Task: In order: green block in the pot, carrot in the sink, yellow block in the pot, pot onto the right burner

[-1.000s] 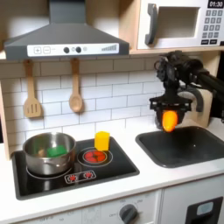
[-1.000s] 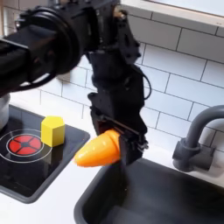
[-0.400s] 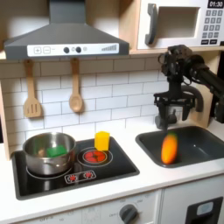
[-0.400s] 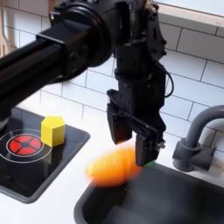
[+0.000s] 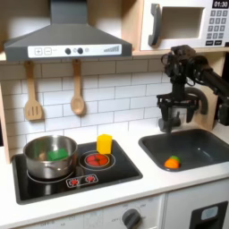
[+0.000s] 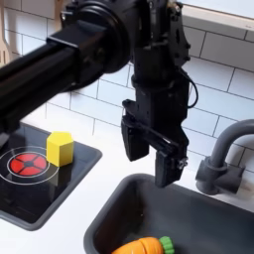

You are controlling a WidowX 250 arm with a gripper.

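with the carrot point(image 5: 172, 162) lying in the sink point(image 5: 207, 150) and the green block point(image 5: 57, 154) in the pot point(image 5: 49, 156), two steps are done; the gripper point(image 6: 152, 161) is spread empty above the sink; the yellow block point(image 5: 105, 144), beside the pot, is left.

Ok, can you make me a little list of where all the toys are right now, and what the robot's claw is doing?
orange toy carrot: lying in the dark grey sink
small green block: inside the shiny steel pot
steel pot: on the stove's left burner in the first exterior view
bright yellow block: standing on the black stovetop, beside the red burner
gripper: open, empty, above the sink
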